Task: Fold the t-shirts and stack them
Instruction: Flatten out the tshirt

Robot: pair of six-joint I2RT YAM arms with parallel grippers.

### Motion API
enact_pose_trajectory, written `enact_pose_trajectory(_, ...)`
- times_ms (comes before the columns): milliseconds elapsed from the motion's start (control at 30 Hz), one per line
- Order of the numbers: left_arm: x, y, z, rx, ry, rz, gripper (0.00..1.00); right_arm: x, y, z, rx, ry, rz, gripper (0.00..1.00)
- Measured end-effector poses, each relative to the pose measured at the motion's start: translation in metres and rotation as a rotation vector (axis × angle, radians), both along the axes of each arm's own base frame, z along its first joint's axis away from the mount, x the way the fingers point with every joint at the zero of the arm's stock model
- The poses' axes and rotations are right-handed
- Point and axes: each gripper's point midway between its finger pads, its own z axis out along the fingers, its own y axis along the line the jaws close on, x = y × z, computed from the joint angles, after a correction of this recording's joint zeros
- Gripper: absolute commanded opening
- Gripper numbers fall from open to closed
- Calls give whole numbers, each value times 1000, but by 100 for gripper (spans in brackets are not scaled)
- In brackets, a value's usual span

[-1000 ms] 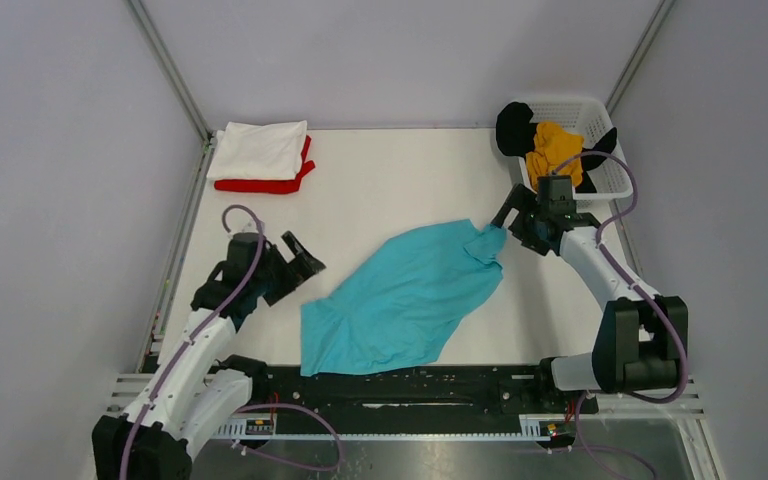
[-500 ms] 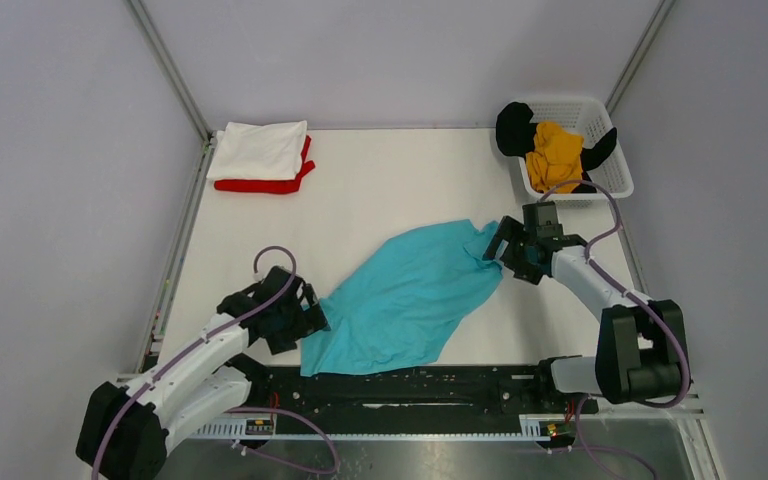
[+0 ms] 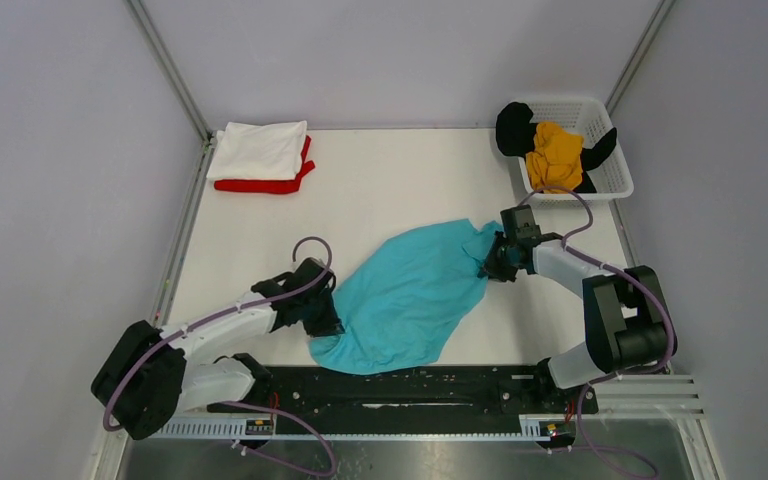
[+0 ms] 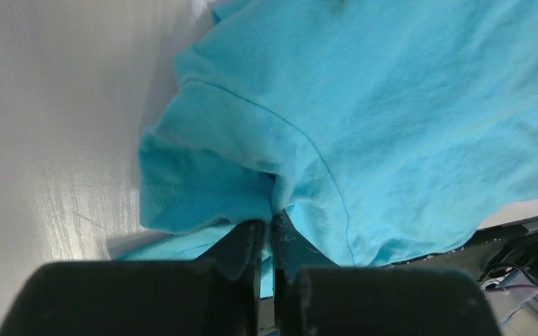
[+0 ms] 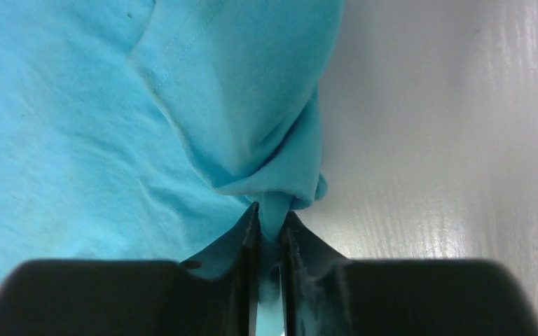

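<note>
Table (image 3: 390,180), top view: spread t-shirt (image 3: 410,295) lies just 6 o'clock of centre, long axis running 2 to 8 o'clock. Left gripper (image 3: 325,318) is on its 8 o'clock end, right gripper (image 3: 490,265) on its 2 o'clock end. 10 o'clock corner: upper folded t-shirt (image 3: 260,150) on lower folded t-shirt (image 3: 260,186). 2 o'clock corner: basket (image 3: 615,185) with bunched t-shirts (image 3: 553,152) in it, one draped over its 10 o'clock rim.
</note>
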Motion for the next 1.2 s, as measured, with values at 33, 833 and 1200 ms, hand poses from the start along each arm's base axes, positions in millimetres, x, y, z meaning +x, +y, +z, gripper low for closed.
enact_pose_trajectory(33,0,-1,2,0,-7,-9,0,0,2,-1,7,2,0,6)
enact_pose_trajectory(833,53,-20,362,-432,-988,-127,0,-36,0,375,178,-964,111,0)
enact_pose_trajectory(1200,180,20,471,-250,-1166,86,0,61,9,465,70,-1037,122,0)
